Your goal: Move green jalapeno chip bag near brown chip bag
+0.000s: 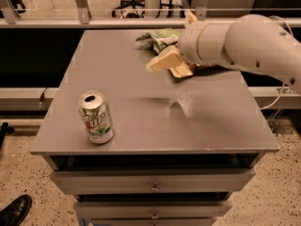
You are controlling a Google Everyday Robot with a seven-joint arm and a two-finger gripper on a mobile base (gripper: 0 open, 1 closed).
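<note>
The green jalapeno chip bag is lying by the far edge of the worktop, right next to the brown chip bag, so the job is looking about done. The pincer is hanging just beside them, wide open.

We find the gripper low over the far part of the table, just beside the green jalapeno chip bag. The white arm crosses in from the right and hides most of the brown chip bag. A soda can blocks the front left corner. We see bare surface across the middle, the left edge and the front right.
</note>
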